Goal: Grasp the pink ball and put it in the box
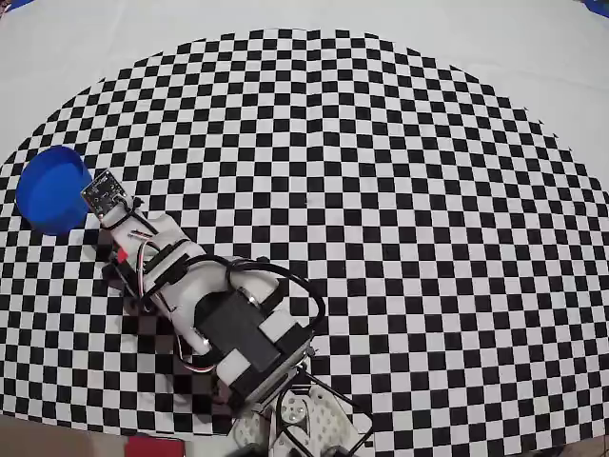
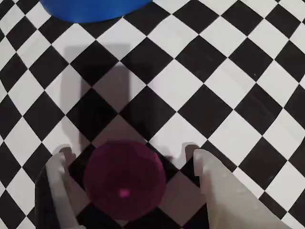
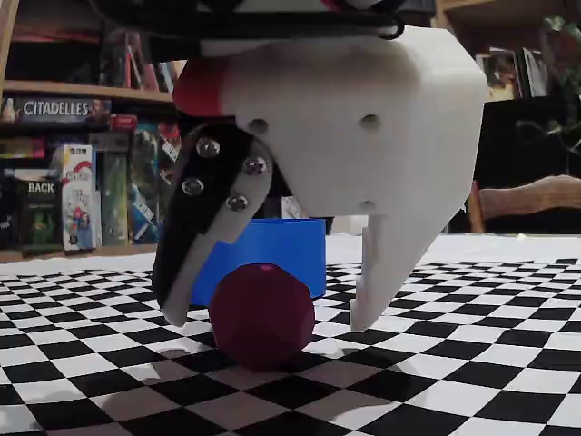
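Gripper (image 3: 268, 320) fingers apart, straddling pink ball (image 3: 261, 315) at lower centre; close squarely before lifting toward box (image 3: 263, 255).

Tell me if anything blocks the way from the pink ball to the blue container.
Nothing visible does. The pink ball sits between the open gripper fingers, and only bare checkered mat lies between it and the blue container.

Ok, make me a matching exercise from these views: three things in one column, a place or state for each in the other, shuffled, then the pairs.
Things:
1. pink ball
2. blue container
3. gripper

Place or state:
A. open, one finger on either side of the ball
B. on the checkered mat between the fingers
C. standing behind the ball in the fixed view

Pairs: 1-B, 2-C, 3-A
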